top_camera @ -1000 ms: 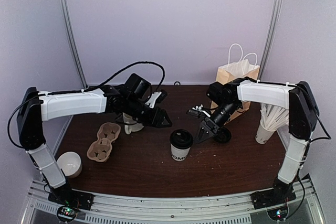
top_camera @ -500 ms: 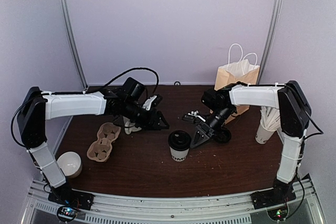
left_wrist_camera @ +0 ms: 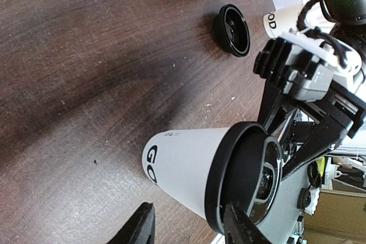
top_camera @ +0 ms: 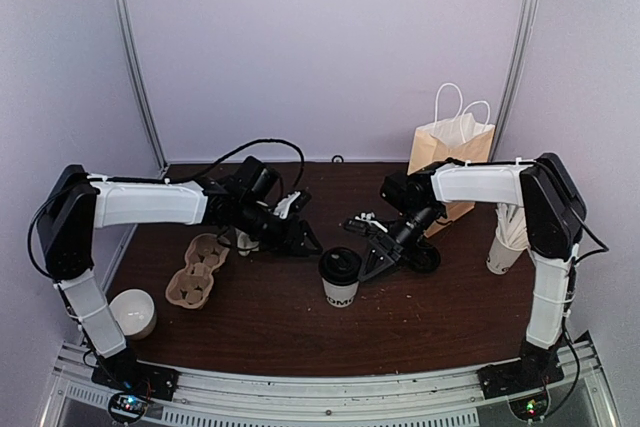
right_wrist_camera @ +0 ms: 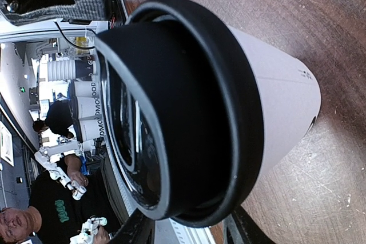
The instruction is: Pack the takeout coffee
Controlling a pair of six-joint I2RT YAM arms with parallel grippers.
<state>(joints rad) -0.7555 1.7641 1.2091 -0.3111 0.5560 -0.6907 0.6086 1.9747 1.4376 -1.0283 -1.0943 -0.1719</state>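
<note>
Roughly at the centre of the dark wooden table stands the takeout coffee, upright, its black lid seated on the white paper wall with dark letters round the side; both arms reach in low toward it. At the cup's 10 o'clock sits the left gripper, its jaws moderately apart with nothing clamped between them; from its own camera one tip overlaps the lid's rim and the other lies beside the lower wall; whether either touches cannot be told. At the cup's 2 o'clock is the right gripper, just beside the lid; its fingers stand partly apart, with the edge of the lid's rim between or just ahead of them; whether they press on it cannot be told. Beyond that gripper, at the cup's 3 o'clock, a loose black lid rests on the wood. A cardboard cup carrier lies at the cup's 9 o'clock, well apart; a cream mug sits at 8 o'clock near the left arm's base; a brown paper bag with white handles stands at 1 o'clock by the back wall; a white cup of straws stands at 3 o'clock by the right edge.
</note>
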